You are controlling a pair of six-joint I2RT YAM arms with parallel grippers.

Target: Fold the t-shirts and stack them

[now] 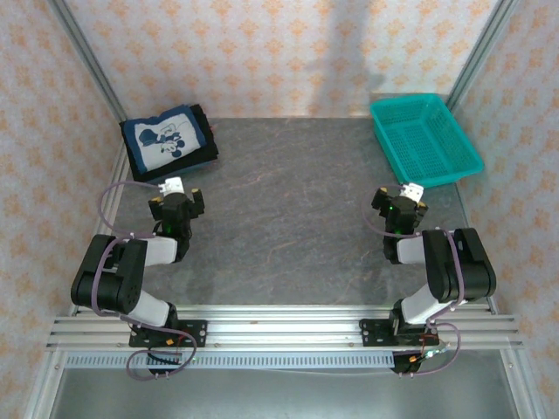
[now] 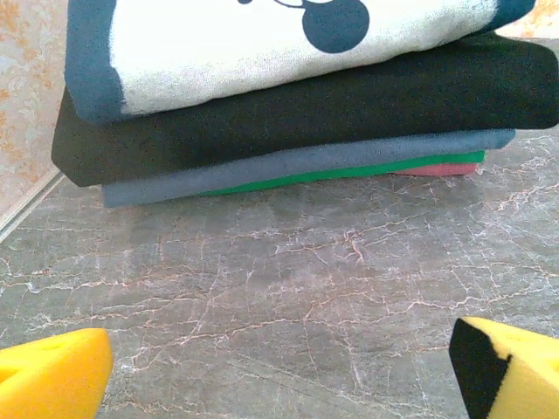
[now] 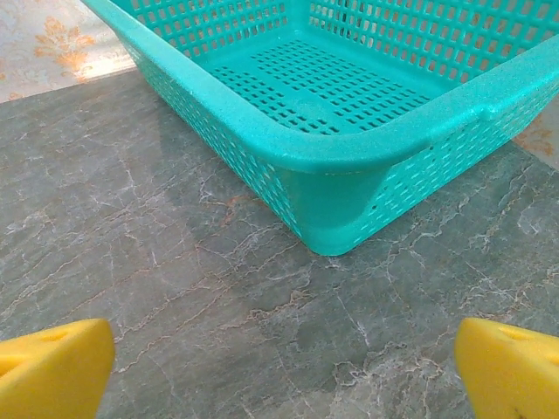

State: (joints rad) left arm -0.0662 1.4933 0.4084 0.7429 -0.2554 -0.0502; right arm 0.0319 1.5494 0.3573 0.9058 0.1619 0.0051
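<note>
Veined grey stone tabletop [image 1: 288, 218] beneath soft, flat-folded t-shirts [image 1: 168, 141]

Bright, even overhead light across the grey bench [image 1: 288, 201], no glare; a faint vertical shadow falls on the back wall [image 1: 336, 61]. Wrist cams: soft shadows under the folded t-shirts [image 2: 288, 105] and left of the teal basket [image 3: 349, 166]; yellow fingers [image 2: 52, 375] blurred at frame btm, w/ mild wide-angle stretch.
</note>
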